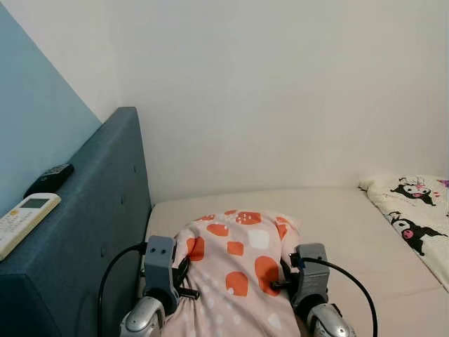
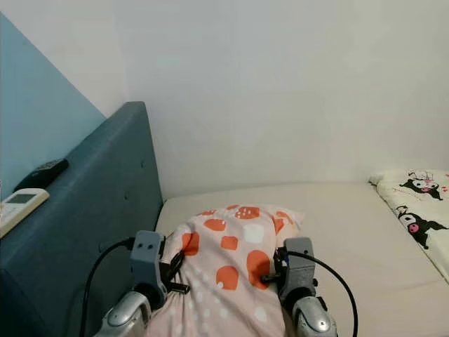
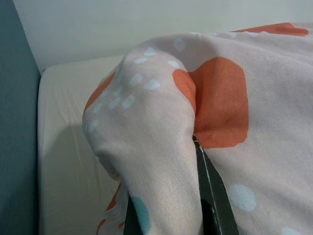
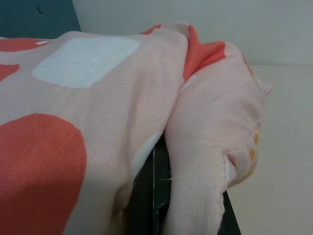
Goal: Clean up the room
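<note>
Along the left runs a blue wall point(image 1: 35, 119), and against it stands a dark teal headboard point(image 1: 105, 210) whose flat top edge carries a black remote point(image 1: 49, 179) further back and a white remote point(image 1: 24, 217) nearer, lying close to the outer edge. Just beside the headboard's padded face, the left gripper point(image 3: 171, 215) is closed on the left edge of a pink pillow point(image 1: 235, 274) with orange and white patches; a fold of the cover is pinched between its black fingers point(image 3: 215, 196), and a black cable loops from the wrist toward the headboard. The pillow is held up between the two arms above the beige mattress point(image 1: 351, 232), its far end toward the white back wall point(image 1: 280, 91). The right gripper point(image 4: 188, 205) is clamped on the pillow's right edge, cloth bunched between its fingers point(image 4: 146, 196). Bare mattress lies open beyond the pillow up to the back wall, and more stretches to the right. At the far right edge a white blanket point(image 1: 417, 210) printed with black cartoon figures lies on the mattress, well apart from the pillow.
</note>
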Robot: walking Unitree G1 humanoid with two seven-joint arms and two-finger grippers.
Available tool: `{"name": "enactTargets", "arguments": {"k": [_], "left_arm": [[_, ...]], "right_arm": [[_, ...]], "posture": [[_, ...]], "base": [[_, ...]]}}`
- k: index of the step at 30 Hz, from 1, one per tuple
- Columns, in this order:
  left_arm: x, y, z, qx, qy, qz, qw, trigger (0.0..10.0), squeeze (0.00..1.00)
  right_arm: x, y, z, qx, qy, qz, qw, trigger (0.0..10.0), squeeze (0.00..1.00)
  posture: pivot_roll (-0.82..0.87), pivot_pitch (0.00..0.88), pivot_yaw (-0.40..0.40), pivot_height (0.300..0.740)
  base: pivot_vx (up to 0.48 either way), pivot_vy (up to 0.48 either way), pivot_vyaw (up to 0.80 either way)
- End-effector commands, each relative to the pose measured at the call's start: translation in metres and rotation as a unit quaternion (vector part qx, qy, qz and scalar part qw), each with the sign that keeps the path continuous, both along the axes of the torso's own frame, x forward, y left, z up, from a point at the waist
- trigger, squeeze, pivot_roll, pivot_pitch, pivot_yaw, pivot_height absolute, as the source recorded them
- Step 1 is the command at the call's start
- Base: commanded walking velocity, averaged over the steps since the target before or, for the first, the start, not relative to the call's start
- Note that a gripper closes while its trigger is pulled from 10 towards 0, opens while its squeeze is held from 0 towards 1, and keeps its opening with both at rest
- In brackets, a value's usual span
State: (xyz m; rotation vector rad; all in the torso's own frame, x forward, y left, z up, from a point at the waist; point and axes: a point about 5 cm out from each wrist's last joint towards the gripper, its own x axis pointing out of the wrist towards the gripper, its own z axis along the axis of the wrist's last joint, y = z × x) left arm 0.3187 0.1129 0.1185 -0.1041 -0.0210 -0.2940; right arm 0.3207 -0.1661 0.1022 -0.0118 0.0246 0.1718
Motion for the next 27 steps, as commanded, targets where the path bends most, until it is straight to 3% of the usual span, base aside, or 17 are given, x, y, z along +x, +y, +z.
{"name": "enactTargets", "arguments": {"k": [1,7,11,27], "left_arm": [[0.0006,-0.0011,0.0071,-0.003,-0.023,-0.004,1.000,10.0,0.00],[0.0027,0.0005,0.0065,0.000,-0.018,0.006,1.000,10.0,0.00],[0.0035,0.0030,0.0049,-0.002,-0.011,0.016,1.000,10.0,0.00],[0.0046,0.0063,0.0052,-0.004,-0.012,0.023,1.000,10.0,0.00]], "right_arm": [[0.0010,0.0061,0.0070,-0.009,-0.022,0.016,1.000,10.0,0.00],[0.0012,0.0044,0.0072,-0.018,-0.023,0.012,1.000,10.0,0.00],[0.0013,0.0012,0.0075,0.001,-0.024,0.001,1.000,10.0,0.00],[0.0012,0.0016,0.0075,-0.001,-0.026,0.001,1.000,10.0,0.00]], "posture": [[-0.02,0.107,-0.020,0.724],[-0.02,0.111,-0.020,0.724],[-0.02,0.111,-0.021,0.724],[-0.01,0.115,-0.019,0.724]], "base": [[0.000,-0.458,0.00],[0.000,-0.414,0.80],[0.000,0.000,0.00],[0.000,0.000,0.00]]}}
